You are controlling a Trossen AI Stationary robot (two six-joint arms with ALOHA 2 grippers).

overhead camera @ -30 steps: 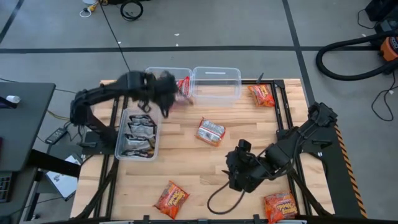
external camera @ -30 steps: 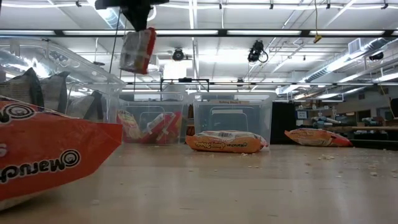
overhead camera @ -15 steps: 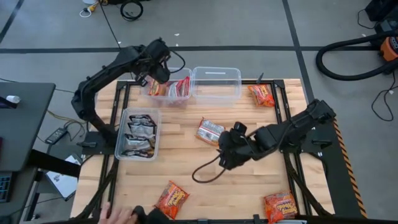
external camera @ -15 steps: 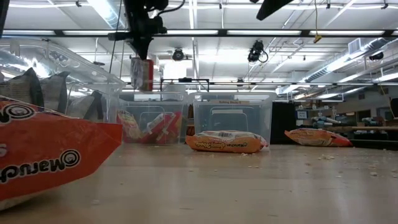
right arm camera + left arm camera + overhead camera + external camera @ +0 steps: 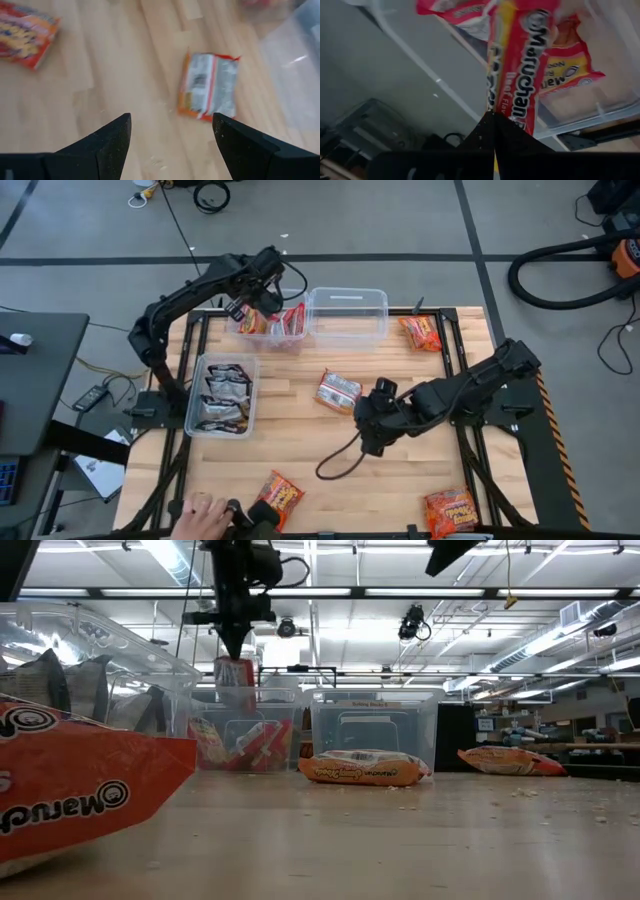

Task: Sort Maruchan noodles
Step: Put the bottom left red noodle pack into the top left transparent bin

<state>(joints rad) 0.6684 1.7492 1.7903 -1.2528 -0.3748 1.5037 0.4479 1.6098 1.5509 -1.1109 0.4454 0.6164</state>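
Note:
My left gripper (image 5: pixel 262 298) hangs over the far-left clear bin (image 5: pixel 243 332) and is shut on a red-and-yellow Maruchan packet (image 5: pixel 517 65), which dangles just above the bin's rim (image 5: pixel 236 673). More red-and-yellow packets (image 5: pixel 290 323) lie in that bin. My right gripper (image 5: pixel 366 428) hovers open above the table's middle. Its fingers stand short of a silver-and-orange packet (image 5: pixel 210 87) that lies flat on the wood (image 5: pixel 338 391). My left gripper pinches the packet's upper end (image 5: pixel 506 111) between its two shut fingers, coming from above and slanting down. The packet hangs lengthwise below the fingers, lifted clear, over the packets in the far-left bin.
An empty clear bin (image 5: pixel 347 315) stands beside the far-left one. A bin of silver-black packets (image 5: pixel 222 395) sits at the left. Orange packets lie at the far right (image 5: pixel 421 332), near middle (image 5: pixel 276 500) and near right (image 5: pixel 450 512). A person's hand (image 5: pixel 205 513) reaches in at the near edge.
My left gripper has swung over the far-left bin and sunk, and the hanging packet has come down to the rim and turned edge-on to the low view. My right gripper has moved toward the far left, nearer the middle packet. A hand has appeared at the near edge.

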